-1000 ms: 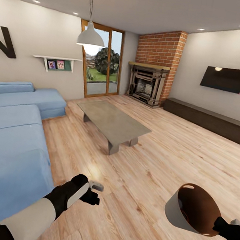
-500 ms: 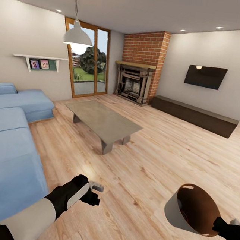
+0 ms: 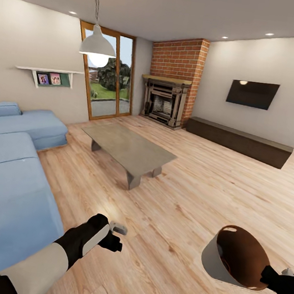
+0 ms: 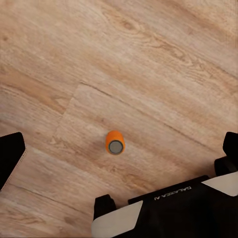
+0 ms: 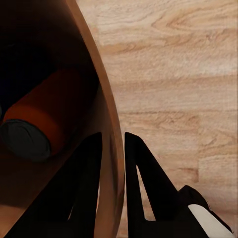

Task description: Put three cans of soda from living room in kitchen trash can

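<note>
My right gripper [image 3: 273, 276] is shut on the rim of the white trash can [image 3: 237, 257], holding it tilted above the wood floor with its mouth facing me. In the right wrist view the fingers [image 5: 141, 168] straddle the bin wall [image 5: 106, 124]. One orange soda can [image 5: 47, 116] lies inside on its side. My left gripper [image 3: 117, 232] hangs over the floor, its fingers [image 4: 11, 156] spread wide, open and holding nothing. Below it another orange soda can [image 4: 115, 142] stands upright on the floor, close to my base [image 4: 163, 210].
I am in the living room. A blue corner sofa [image 3: 10, 171] runs along the left and a grey coffee table [image 3: 128, 148] stands ahead. The brick fireplace [image 3: 166, 98], wall TV [image 3: 252, 93] and low dark cabinet [image 3: 239, 142] line the far walls.
The whole view swung to the right a second ago, then barely shifted. Both arms and the bin keep the same pose.
</note>
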### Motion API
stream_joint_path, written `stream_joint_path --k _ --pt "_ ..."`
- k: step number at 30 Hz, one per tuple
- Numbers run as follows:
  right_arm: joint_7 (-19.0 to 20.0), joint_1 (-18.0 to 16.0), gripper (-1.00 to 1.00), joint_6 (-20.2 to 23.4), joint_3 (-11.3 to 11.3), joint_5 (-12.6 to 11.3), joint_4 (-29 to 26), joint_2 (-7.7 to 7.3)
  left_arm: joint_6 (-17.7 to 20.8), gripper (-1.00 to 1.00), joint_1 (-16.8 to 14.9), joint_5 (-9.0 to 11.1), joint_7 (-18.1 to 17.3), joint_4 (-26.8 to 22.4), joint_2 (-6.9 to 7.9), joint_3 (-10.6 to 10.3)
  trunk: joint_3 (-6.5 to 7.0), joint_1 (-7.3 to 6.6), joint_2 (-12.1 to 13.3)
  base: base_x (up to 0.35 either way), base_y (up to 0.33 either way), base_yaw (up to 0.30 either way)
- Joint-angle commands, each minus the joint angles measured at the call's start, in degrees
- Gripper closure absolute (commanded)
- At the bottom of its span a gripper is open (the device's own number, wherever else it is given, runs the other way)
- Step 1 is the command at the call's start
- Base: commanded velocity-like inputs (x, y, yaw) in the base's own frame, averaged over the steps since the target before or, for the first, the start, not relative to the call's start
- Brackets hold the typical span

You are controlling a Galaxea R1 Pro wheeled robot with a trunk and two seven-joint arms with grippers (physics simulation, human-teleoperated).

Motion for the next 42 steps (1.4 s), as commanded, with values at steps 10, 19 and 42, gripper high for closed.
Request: stream_joint_path --k 10,19,42 --pt "0.38 -0.04 1.0 0.17 -0.01 -2.41 -0.05 0.02 -0.13 -1.0 0.0 0.0 0.06 -0.05 -0.04 0.0 0.01 0.0 0.0 0.069 0.027 0.0" --pt "0.47 -0.04 1.0 0.17 -0.08 -2.42 -0.05 0.0 -0.19 -1.0 0.0 0.0 0.33 -0.05 -0.04 -0.08 0.01 0.0 0.0 0.004 -0.029 0.0" --pt "0.49 -2.88 1.0 0.17 12.31 1.14 0.28 -0.09 0.24 -1.0 0.0 0.25 0.87 0.12 -0.04 0.09 0.01 0.0 0.0 0.0 -0.004 0.0"
